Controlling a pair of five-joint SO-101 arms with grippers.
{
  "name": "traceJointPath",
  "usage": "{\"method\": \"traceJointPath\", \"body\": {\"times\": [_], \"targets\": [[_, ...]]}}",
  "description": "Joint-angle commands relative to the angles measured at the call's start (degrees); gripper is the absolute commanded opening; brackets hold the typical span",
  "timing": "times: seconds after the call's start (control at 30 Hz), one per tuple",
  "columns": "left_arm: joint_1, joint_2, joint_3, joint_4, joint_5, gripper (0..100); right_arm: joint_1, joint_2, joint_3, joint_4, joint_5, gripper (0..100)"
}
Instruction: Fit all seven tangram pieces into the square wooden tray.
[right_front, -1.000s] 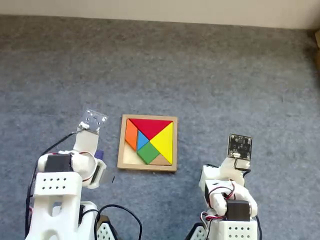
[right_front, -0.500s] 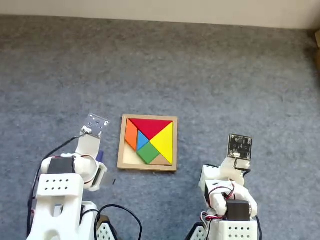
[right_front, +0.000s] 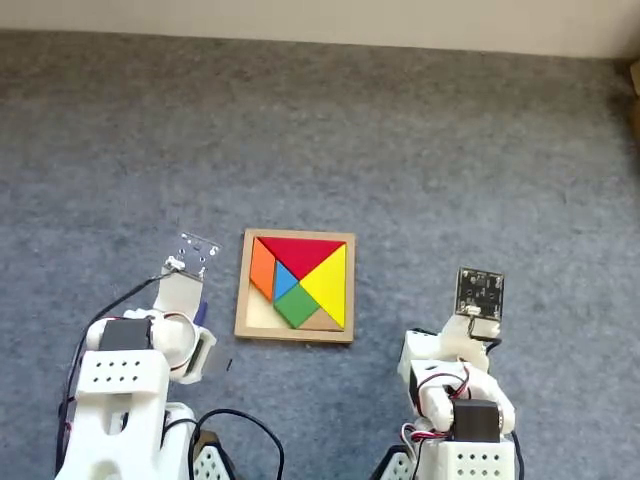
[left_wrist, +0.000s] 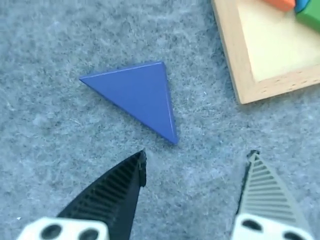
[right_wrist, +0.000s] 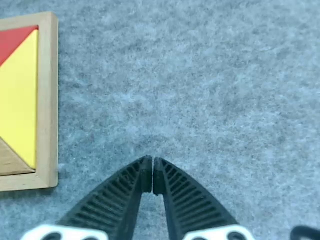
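Note:
The square wooden tray (right_front: 243, 290) lies between the two arms and holds red (right_front: 300, 252), yellow (right_front: 328, 285), orange (right_front: 262, 270), small blue, green and tan pieces. Its near-left corner (left_wrist: 270, 45) is bare wood. A dark blue triangle (left_wrist: 137, 95) lies flat on the carpet just outside that corner, a sliver of it (right_front: 200, 313) peeking out beside the left arm. My left gripper (left_wrist: 197, 156) is open, just short of the triangle, touching nothing. My right gripper (right_wrist: 152, 162) is shut and empty over the carpet to the right of the tray (right_wrist: 47, 100).
Grey carpet covers the whole table, with wide free room beyond and beside the tray. The left arm's body (right_front: 120, 370) and the right arm's body (right_front: 460, 400) stand at the near edge. A pale strip runs along the far edge.
The left arm has drawn back a little toward its base, its wrist sliding nearer the front edge. The right arm and the tray pieces have not moved.

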Motion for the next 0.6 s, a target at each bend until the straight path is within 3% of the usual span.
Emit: {"method": "traceJointPath", "body": {"times": [0.0, 0.57], "targets": [[-0.40, -0.75, -0.22, -0.62, -0.70, 31, 0.57, -0.66, 6.81, 0.22, -0.44, 2.5], [2.68, -0.66, -0.40, -0.62, -0.44, 31, 0.57, -0.66, 6.81, 0.22, -0.44, 2.5]]}}
